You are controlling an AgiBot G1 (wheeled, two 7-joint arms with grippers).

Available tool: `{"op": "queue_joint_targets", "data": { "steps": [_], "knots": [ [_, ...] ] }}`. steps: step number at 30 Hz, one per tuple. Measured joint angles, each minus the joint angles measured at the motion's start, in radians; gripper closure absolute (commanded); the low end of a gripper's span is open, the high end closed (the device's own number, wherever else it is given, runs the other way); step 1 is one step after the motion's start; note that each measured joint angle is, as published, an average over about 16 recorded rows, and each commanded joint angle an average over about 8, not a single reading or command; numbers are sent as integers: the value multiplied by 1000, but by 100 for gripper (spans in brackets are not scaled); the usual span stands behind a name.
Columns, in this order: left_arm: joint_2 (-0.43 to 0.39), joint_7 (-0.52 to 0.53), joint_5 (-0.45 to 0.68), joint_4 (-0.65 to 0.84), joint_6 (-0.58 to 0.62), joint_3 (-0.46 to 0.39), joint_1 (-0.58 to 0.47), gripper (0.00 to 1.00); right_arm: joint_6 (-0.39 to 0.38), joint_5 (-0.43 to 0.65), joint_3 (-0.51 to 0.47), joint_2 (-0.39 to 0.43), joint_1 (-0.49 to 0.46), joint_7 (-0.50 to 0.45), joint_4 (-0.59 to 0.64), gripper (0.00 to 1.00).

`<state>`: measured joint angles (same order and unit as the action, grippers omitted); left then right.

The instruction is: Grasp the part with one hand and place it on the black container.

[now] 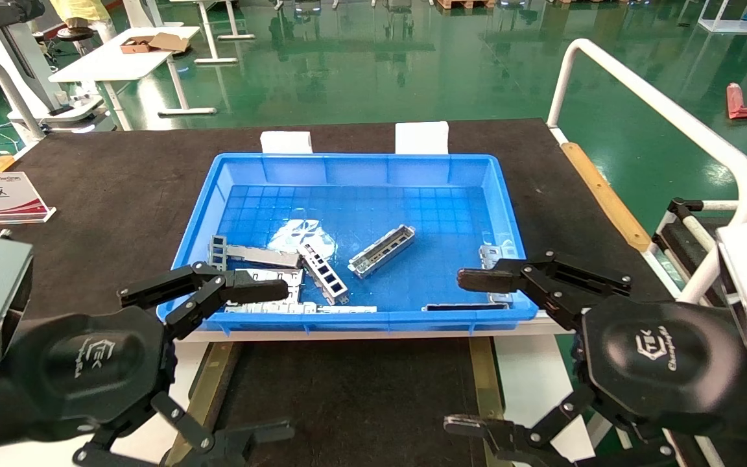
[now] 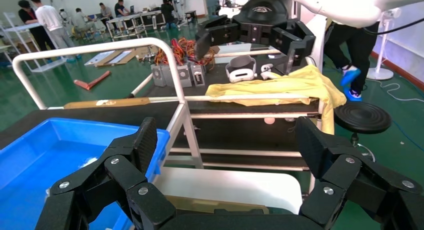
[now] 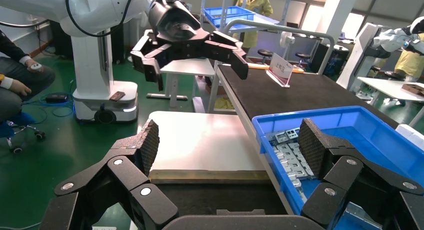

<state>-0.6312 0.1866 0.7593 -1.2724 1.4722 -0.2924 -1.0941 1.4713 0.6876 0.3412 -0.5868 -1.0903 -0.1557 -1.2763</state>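
The part [image 1: 382, 250], a slim silver channel bar, lies at a slant in the middle of the blue bin [image 1: 360, 157]. The black container [image 1: 354, 395] sits just in front of the bin, with olive-tan strips along its sides; its floor also shows in the right wrist view [image 3: 210, 195]. My left gripper [image 1: 270, 360] is open and empty, over the bin's near-left corner. My right gripper [image 1: 471, 352] is open and empty, over the bin's near-right corner. Both hang above the container's ends. The part shows partly in the right wrist view.
Flat slotted plates [image 1: 263, 301] and a ladder-like strip [image 1: 325, 272] lie in the bin's near-left part. A white rail [image 1: 659, 110] runs along the table's right side. A sign [image 1: 0, 194] stands at the left. White blocks [image 1: 286, 141] stand behind the bin.
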Motion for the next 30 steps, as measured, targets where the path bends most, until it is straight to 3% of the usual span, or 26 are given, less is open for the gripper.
{"op": "queue_joint_targets", "data": {
  "steps": [14, 30],
  "knots": [
    [-138, -13, 139, 130, -76, -75, -107, 0, 0, 0, 0, 0, 0, 0, 0, 0],
    [-439, -120, 379, 555, -227, -206, -327, 0, 0, 0, 1, 0, 0, 0, 0, 0]
  ]
}}
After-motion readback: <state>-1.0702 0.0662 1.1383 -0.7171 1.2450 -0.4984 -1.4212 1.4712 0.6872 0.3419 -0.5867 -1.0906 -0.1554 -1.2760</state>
